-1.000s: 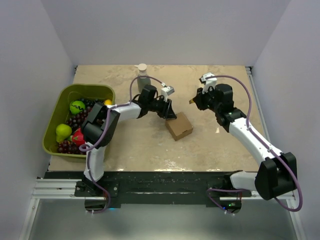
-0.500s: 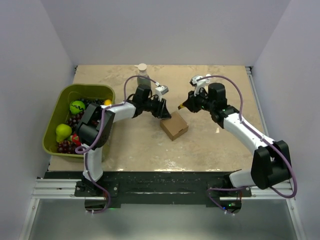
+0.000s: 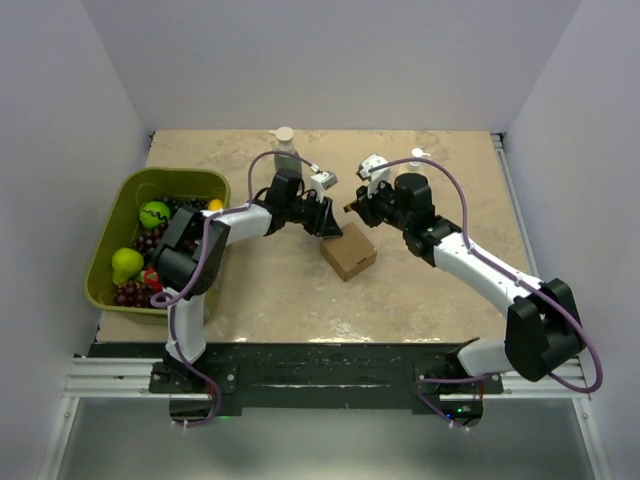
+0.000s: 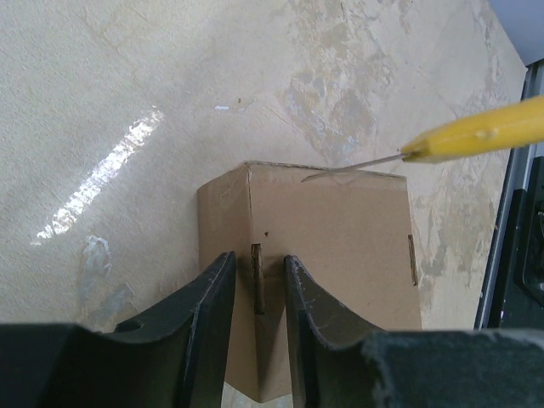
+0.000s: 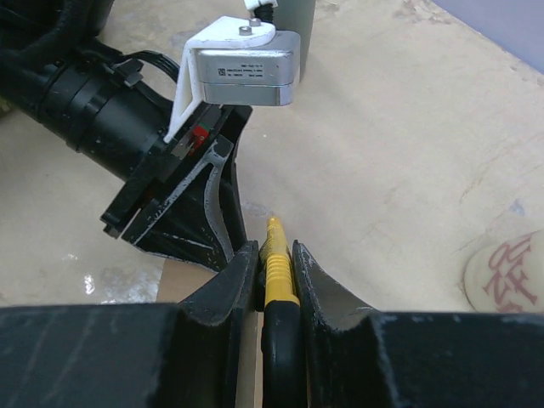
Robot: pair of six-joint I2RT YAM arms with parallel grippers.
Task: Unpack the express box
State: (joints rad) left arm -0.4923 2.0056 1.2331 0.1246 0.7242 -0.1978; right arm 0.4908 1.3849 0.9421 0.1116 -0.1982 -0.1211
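Your express box (image 3: 349, 252) sits near the middle of the marbled table (image 3: 440, 300), flaps down, with a gripper close on either side of its far end. Your left gripper (image 3: 326, 219) reaches in from the bin side. Its fingers (image 4: 208, 306) stand narrow, one on each face of the box's nearest corner edge, with cardboard between them, but it is not clamped on the box. Your right gripper (image 3: 357, 207) is closed on a yellow knife (image 5: 278, 276), the handle pinched between both fingers and its tip pointing toward the left gripper. From the left wrist you can see the knife's thin blade (image 4: 353, 166) hovering above the far top edge of the box. Off to your left, the green bin (image 3: 108, 240) holds a pear (image 3: 125, 263), grapes (image 3: 150, 243) and a green ball (image 3: 155, 213). A bottle (image 3: 287, 152) stands upright at the far side of the table, just behind the left gripper.
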